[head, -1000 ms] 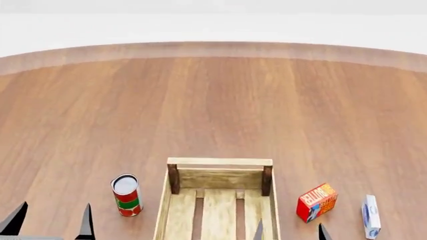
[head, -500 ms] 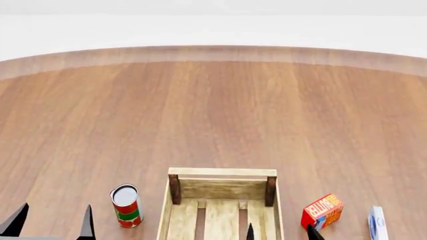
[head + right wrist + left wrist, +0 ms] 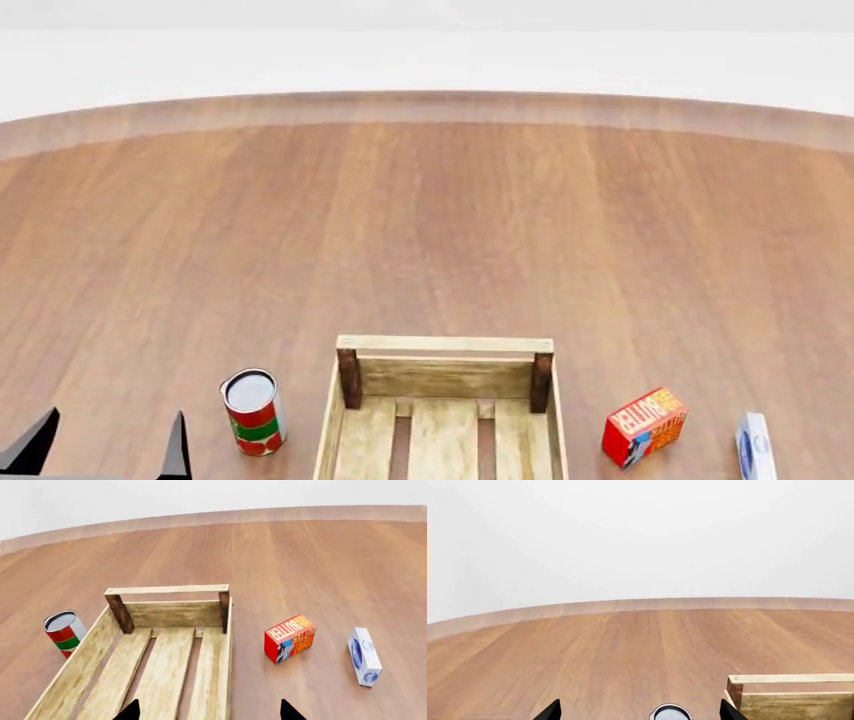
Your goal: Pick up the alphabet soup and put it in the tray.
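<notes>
Hovering open above the tray [image 3: 167, 589], the right gripper [image 3: 208, 711].

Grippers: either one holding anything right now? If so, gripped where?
Nothing is held. The left gripper is open with the top of the red-and-green can showing between its fingertips; the right gripper is open above the tray, gripping nothing.

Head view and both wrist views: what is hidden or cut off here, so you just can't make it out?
- Alphabet soup: in the left wrist view, only the top of the red-and-green can shows.
- Tray: near end cut off by the bottom edge in the head and right wrist views.
- Left gripper and right gripper: only the fingertips show, spread apart.
- White box: print too small to read.
</notes>
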You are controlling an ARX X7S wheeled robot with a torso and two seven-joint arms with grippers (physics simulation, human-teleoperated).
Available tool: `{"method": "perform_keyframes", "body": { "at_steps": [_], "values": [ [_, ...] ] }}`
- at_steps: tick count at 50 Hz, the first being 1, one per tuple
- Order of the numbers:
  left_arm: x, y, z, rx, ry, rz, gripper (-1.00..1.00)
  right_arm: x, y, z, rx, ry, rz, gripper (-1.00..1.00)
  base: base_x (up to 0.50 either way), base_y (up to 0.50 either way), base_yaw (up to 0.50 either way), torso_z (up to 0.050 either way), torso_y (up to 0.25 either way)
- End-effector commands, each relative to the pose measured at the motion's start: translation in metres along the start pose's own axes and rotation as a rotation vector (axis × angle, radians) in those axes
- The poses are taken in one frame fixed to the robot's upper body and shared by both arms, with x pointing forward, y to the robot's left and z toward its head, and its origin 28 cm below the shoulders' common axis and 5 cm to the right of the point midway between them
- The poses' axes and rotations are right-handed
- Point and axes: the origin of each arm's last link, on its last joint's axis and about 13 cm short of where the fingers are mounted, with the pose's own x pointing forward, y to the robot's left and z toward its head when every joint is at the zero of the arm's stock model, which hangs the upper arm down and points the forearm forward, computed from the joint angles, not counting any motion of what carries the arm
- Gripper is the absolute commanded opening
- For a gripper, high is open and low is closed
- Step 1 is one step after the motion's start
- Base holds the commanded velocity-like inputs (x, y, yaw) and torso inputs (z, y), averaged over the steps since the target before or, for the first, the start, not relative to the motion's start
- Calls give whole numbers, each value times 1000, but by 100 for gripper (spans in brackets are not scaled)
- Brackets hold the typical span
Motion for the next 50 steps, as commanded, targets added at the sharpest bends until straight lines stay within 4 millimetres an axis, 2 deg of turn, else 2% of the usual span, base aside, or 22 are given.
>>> {"method": "perform_keyframes", "body": {
  "at_steps": [1,16,23,34,50],
  "values": [
    [0,0,0,-3,2,-2,100,-9,-9,-6,8,72,-79,100,0,0,0,0,0],
    [-1,0,0,-21,14,-4,100,-4,-14,-11,50,111,-126,100,0,0,0,0,0],
    [-1,1,1,-20,11,-4,100,1,-18,-19,63,140,-145,100,0,0,0,0,0],
    [-1,0,0,-18,11,-6,100,0,-25,-20,53,144,-166,100,0,0,0,0,0],
    [-2,0,0,-16,9,-6,100,11,-33,-23,33,160,-179,100,0,0,0,0,0]
  ]
}}
